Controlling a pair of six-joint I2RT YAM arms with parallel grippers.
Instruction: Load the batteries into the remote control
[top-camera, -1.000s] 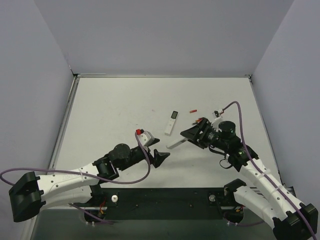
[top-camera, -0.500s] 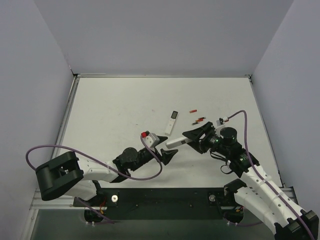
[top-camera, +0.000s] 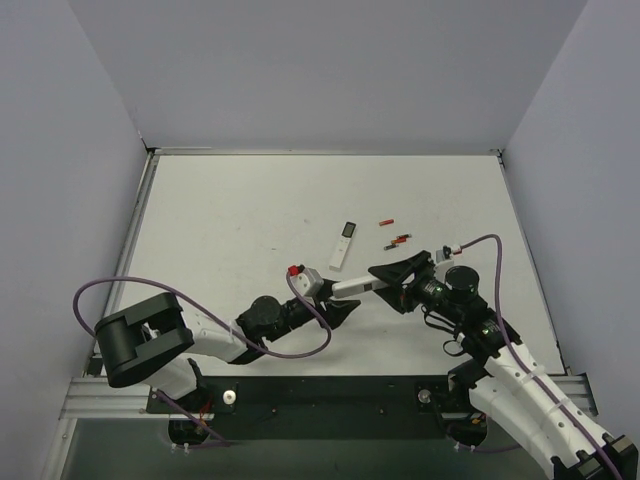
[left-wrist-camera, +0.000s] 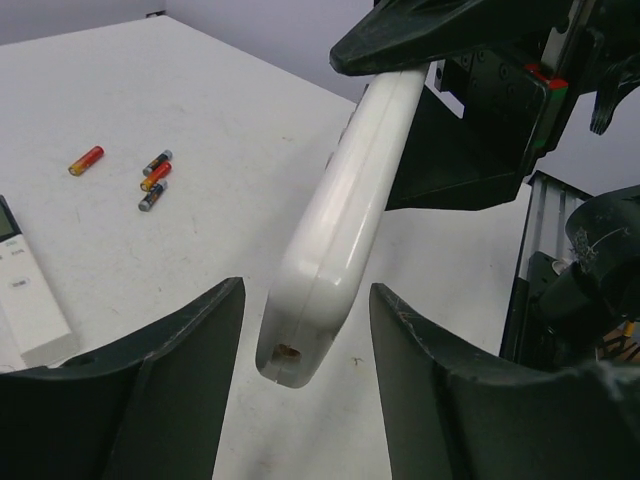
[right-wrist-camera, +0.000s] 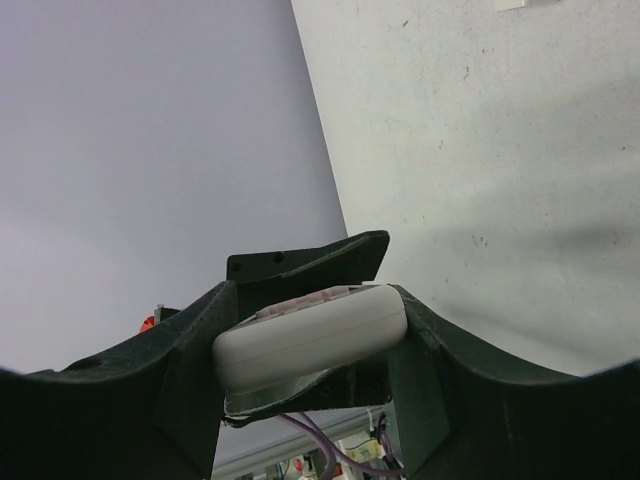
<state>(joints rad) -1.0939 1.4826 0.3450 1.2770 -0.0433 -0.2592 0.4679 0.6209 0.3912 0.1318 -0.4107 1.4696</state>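
Our right fingers (right-wrist-camera: 190, 372) pinch the remote control (left-wrist-camera: 345, 205) at one end and hold it off the tabletop (top-camera: 230, 220), its free end pointing toward the left arm. Our left fingers (left-wrist-camera: 185, 365) are spread on either side of that free end, with a gap showing on each side. Beyond it, a slimmer white remote (top-camera: 342, 245) lies flat. Near it, toward the right, lie the batteries (left-wrist-camera: 154, 177): three bunched together and a red one a little apart.
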